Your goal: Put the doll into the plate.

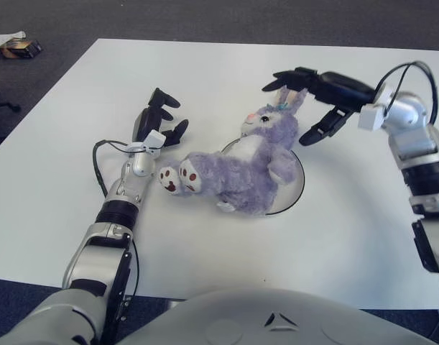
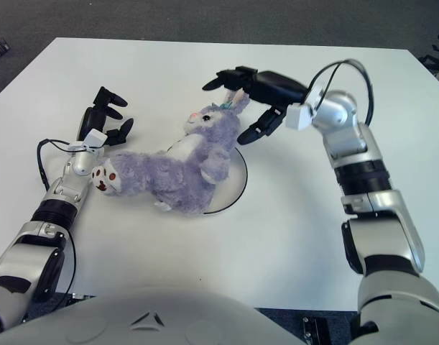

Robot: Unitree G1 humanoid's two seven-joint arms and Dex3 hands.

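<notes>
A purple plush rabbit doll lies on its side across the plate, a clear round dish on the white table. Its head and body are over the plate; its feet stick out past the left rim. My right hand hovers open just above and right of the doll's ears, fingers spread, holding nothing. My left hand shows left of the doll's feet, fingers mostly curled in and empty, apart from the doll.
The white table ends at a dark carpet behind and to the left. A small box lies on the floor at the far left.
</notes>
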